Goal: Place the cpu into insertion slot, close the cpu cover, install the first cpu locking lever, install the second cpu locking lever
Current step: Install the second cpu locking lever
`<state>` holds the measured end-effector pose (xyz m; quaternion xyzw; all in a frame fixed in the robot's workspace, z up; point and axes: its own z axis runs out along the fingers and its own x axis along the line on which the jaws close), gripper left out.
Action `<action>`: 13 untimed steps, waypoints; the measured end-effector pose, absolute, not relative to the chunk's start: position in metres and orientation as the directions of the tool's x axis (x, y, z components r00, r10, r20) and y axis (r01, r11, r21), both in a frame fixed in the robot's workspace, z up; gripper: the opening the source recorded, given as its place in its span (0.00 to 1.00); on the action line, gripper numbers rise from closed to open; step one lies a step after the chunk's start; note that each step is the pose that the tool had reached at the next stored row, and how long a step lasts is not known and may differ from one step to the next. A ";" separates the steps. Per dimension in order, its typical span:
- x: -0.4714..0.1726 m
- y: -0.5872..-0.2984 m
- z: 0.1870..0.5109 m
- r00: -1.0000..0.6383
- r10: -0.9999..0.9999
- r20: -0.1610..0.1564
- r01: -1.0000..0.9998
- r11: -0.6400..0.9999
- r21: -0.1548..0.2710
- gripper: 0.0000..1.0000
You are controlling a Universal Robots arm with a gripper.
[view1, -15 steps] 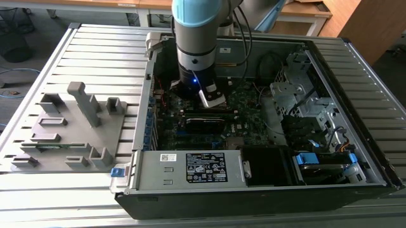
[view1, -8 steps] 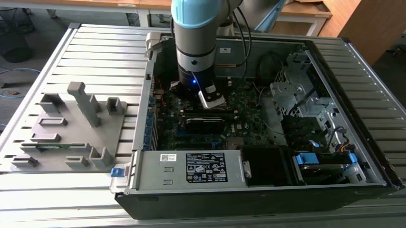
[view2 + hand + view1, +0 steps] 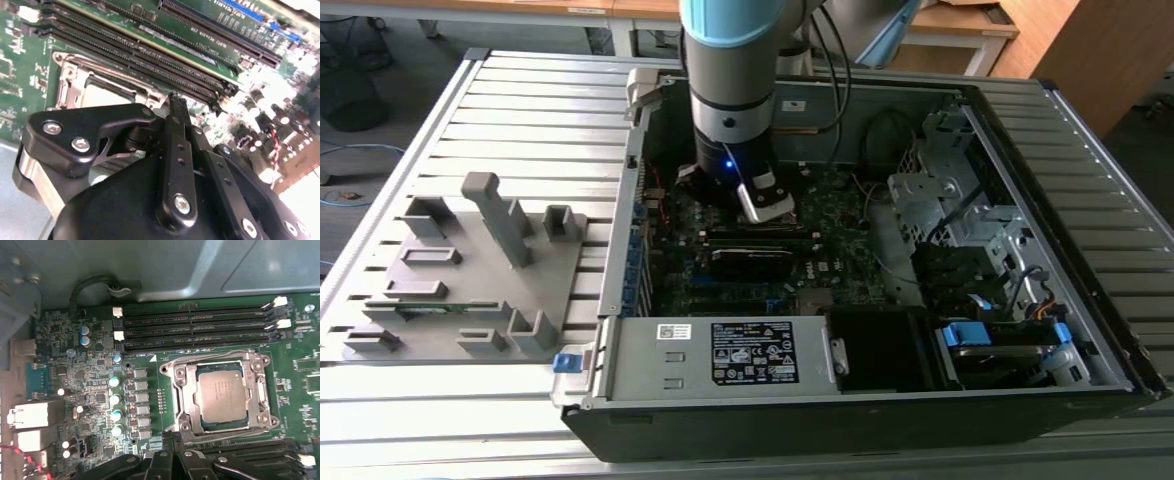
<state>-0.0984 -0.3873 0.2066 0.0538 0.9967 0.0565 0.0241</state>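
Observation:
The cpu (image 3: 225, 392), a grey metallic square, lies flat in the insertion slot (image 3: 220, 427) on the green board. Its pale top (image 3: 107, 91) also shows in the second wrist view. The silver cpu cover (image 3: 184, 390) lies down around the chip as a frame, with the chip showing through its window. Thin wire levers (image 3: 215, 355) run along the frame's edges; whether they are latched I cannot tell. My gripper (image 3: 172, 436) hovers just off one edge of the socket, its black fingers (image 3: 175, 107) shut together on nothing. In the exterior view the gripper (image 3: 770, 212) hangs low inside the open computer case.
Long black memory slots (image 3: 200, 330) run beside the socket. Capacitors (image 3: 115, 399) and rear ports (image 3: 30, 415) crowd the board. Case walls, a drive cage (image 3: 961, 220) and the power supply (image 3: 720, 350) hem the arm in. A grey fixture plate (image 3: 467, 270) lies on the exterior view's left.

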 end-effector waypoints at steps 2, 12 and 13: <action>-0.098 -0.387 0.212 -0.993 0.110 -0.042 0.105 0.988 0.115 0.11; -0.097 -0.387 0.223 -0.993 0.110 -0.042 0.104 0.988 0.115 0.11; -0.095 -0.387 0.223 -0.993 0.110 -0.042 0.105 0.988 0.115 0.11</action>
